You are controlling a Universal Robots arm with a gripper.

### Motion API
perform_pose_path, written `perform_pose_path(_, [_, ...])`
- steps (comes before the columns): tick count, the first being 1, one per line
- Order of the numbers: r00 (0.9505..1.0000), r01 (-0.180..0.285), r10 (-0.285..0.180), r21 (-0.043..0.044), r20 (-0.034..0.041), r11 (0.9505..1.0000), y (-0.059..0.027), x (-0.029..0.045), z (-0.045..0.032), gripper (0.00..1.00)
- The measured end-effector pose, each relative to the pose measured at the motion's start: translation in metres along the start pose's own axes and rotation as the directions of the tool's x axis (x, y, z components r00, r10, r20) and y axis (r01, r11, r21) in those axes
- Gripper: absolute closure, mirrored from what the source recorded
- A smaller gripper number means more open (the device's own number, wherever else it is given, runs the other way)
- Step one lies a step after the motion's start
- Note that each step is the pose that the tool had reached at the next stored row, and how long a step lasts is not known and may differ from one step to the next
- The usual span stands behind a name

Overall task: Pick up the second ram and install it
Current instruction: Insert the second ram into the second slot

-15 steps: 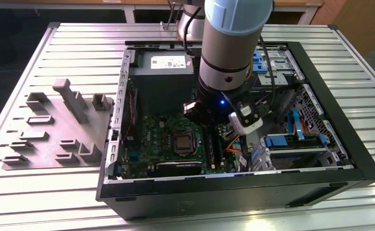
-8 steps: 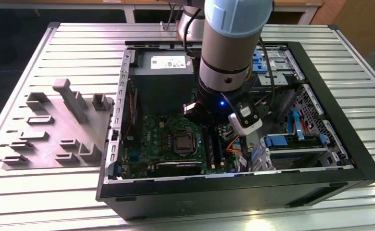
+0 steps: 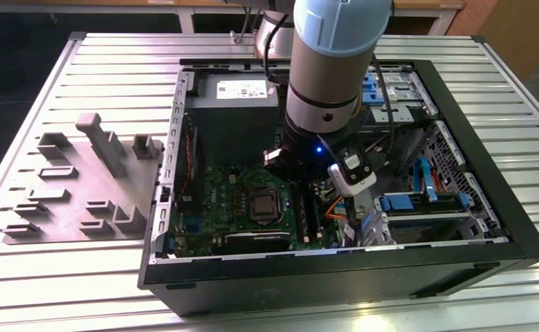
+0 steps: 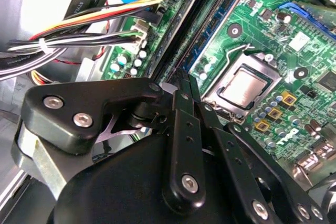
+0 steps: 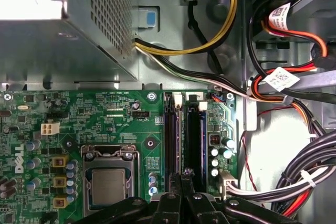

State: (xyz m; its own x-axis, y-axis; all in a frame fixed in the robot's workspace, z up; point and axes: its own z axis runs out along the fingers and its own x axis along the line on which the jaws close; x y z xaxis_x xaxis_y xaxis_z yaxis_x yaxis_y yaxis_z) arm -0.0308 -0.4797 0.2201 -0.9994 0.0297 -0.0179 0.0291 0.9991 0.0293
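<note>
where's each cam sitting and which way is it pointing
Exterior view: high off the arm, looking down at the open case on a slatted table; the arm descends into it.
First wrist view: on the wrist, facing the motherboard and RAM slots; gripper at the edge.
Second wrist view: on the wrist, behind the gripper, facing the slots.
Both wrist views share the CPU socket.

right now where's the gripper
In the first wrist view the gripper sits at the end of the black memory slots, beside the processor on the green board.

Slots — cable bundle (image 5: 294, 182) crowding one side
</note>
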Motion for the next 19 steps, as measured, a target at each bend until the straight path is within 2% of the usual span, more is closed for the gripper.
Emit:
perform_pose_path(5, [1.0, 0.0, 0.0, 0.0007, -0.0003, 1.0, -0.0002, 0.0001, 0.0039, 0.89])
perform_pose_path(17, [1.0, 0.0, 0.0, 0.0001, 0.0, 1.0, -0.0002, 0.0001, 0.0061, 0.89])
perform_pose_path(19, [1.0, 0.0, 0.0, -0.002, 0.0006, 1.0, 0.0, 0.0001, 0.007, 0.88])
